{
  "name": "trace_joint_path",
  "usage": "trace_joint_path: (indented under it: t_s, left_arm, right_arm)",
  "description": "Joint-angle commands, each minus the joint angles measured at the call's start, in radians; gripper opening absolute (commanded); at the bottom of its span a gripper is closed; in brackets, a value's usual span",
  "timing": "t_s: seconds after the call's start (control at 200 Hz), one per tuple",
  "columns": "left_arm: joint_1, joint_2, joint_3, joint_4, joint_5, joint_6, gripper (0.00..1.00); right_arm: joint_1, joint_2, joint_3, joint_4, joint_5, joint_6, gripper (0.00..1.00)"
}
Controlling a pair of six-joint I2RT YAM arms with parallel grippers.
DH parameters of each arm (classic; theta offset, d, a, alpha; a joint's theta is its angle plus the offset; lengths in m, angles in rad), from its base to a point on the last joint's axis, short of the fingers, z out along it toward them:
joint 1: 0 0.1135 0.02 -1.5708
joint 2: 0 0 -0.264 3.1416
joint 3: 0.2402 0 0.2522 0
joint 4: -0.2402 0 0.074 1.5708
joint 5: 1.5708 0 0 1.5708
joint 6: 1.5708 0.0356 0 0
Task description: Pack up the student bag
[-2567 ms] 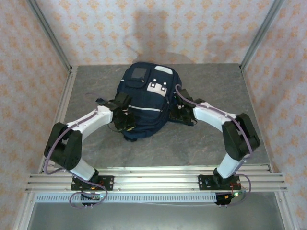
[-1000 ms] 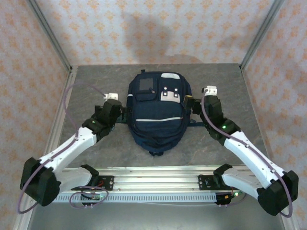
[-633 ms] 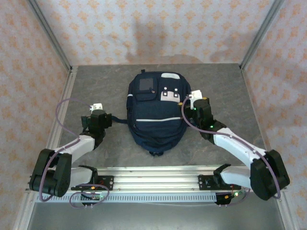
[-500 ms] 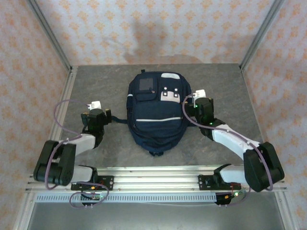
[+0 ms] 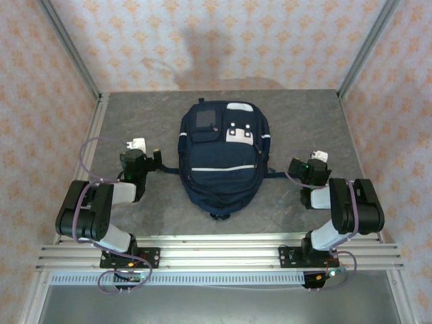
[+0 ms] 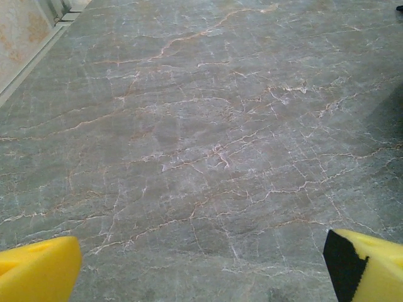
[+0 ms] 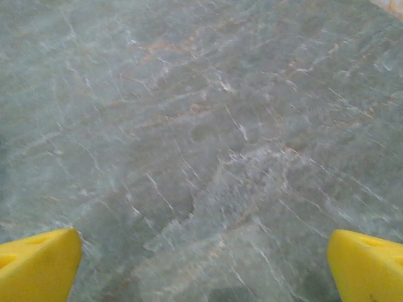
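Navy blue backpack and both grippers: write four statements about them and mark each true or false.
The navy blue fabric backpack lies flat on the grey marbled table. True.
The left gripper holds a shoulder strap. False: its jaws stand open over bare table.
The right gripper has open, empty jaws. True.
The backpack lies right of both grippers. False: it lies between them.

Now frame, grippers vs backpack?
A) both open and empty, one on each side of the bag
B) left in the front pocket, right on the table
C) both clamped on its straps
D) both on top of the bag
A: the top view shows the left gripper and right gripper flanking the student bag, and the wrist views show spread yellow fingers with just the table between them.
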Motion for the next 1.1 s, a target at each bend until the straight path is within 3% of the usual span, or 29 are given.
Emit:
trace_joint_path:
  t_s: [0.0,0.12,1.096]
  left_arm:
    - [-0.002,-0.008,0.017,0.029,0.008,0.015,1.0]
    - [-0.002,-0.008,0.017,0.028,0.006,0.017,1.0]
    - [-0.001,-0.008,0.017,0.028,0.007,0.015,1.0]
  right_arm:
    - [0.017,0.008,0.081,0.09,-0.067,0.009,0.99]
    - [0.05,0.0,0.097,0.041,-0.011,-0.019,0.99]
    - [0.051,0.001,0.098,0.039,-0.032,-0.03,0.99]
